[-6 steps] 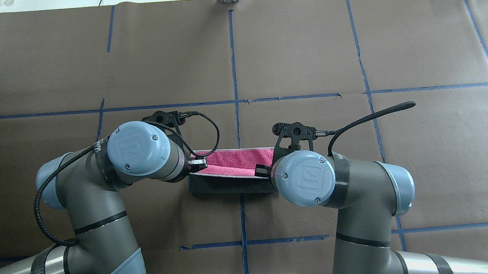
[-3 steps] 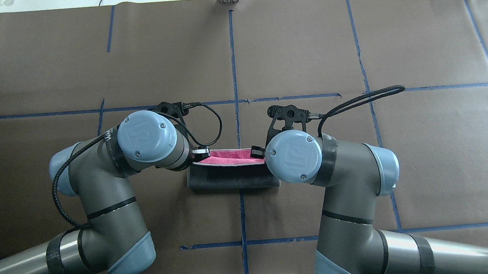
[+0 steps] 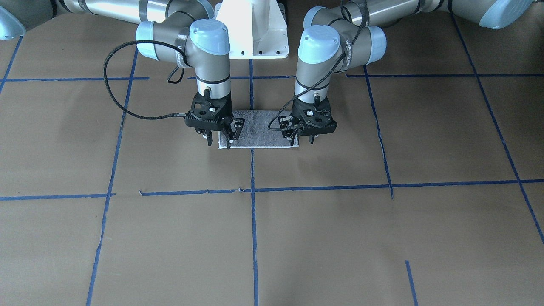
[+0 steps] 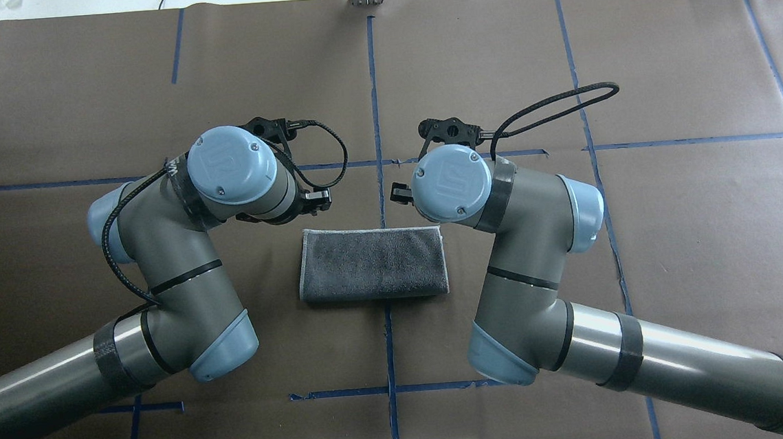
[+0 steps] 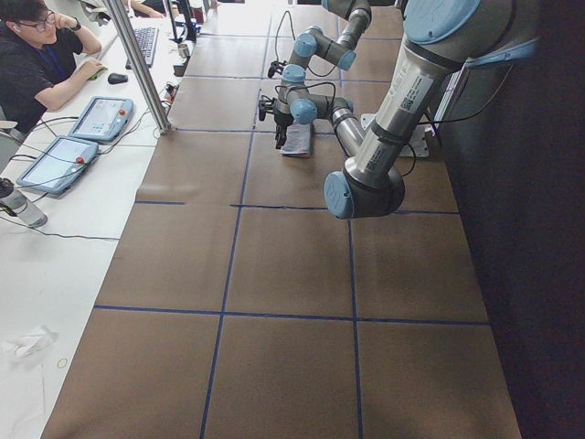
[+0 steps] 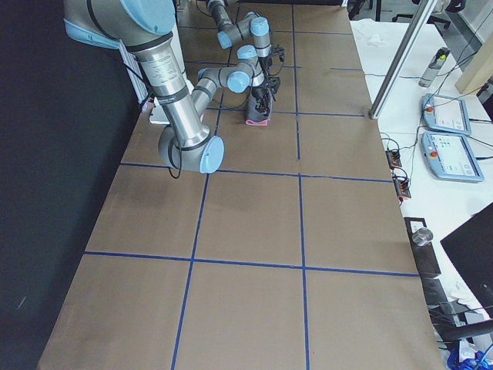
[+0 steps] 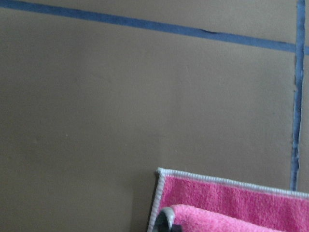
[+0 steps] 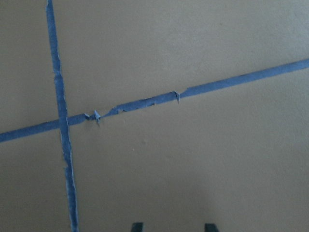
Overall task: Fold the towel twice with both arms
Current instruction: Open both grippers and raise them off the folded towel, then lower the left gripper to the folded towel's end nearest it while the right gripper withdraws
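The towel (image 4: 372,263) lies folded, grey side up, in the middle of the table (image 4: 656,56). The left gripper (image 3: 302,138) and the right gripper (image 3: 219,139) hang over its side away from the robot. Both have their fingers apart and hold nothing.

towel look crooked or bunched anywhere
Mostly tidy: the towel lies flat, grey side up, edges roughly square. The left wrist view shows one corner where the top layer seems curled back, leaving a pink strip of the lower layer uncovered.
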You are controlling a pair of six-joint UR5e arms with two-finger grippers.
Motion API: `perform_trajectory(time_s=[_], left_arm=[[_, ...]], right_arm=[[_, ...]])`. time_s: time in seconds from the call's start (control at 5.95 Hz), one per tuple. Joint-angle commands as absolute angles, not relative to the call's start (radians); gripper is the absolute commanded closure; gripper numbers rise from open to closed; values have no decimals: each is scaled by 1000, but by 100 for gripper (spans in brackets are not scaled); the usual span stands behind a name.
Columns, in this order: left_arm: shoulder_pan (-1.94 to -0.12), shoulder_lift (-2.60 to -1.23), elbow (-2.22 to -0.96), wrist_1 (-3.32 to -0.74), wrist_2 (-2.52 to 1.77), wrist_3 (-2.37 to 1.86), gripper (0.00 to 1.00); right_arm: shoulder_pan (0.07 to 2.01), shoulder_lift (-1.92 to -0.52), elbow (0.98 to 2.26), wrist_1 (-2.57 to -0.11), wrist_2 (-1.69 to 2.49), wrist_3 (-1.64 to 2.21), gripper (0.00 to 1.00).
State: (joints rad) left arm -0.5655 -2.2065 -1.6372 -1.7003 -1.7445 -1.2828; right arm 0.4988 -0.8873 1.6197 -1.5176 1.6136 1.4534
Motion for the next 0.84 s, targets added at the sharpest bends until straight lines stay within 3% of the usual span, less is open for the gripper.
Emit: perform_trajectory(time_s=[0.0,0.67], left_arm=[[-575,-2197,-1641,-1718,-1750,-1261,0],[-474,-2088,-1753,-1795,-1744,-1355,3]], right_arm=[[549,-891,1638,-1509,1698,1347,0],[659,-1118,1882,-1513,1882,1104,0]])
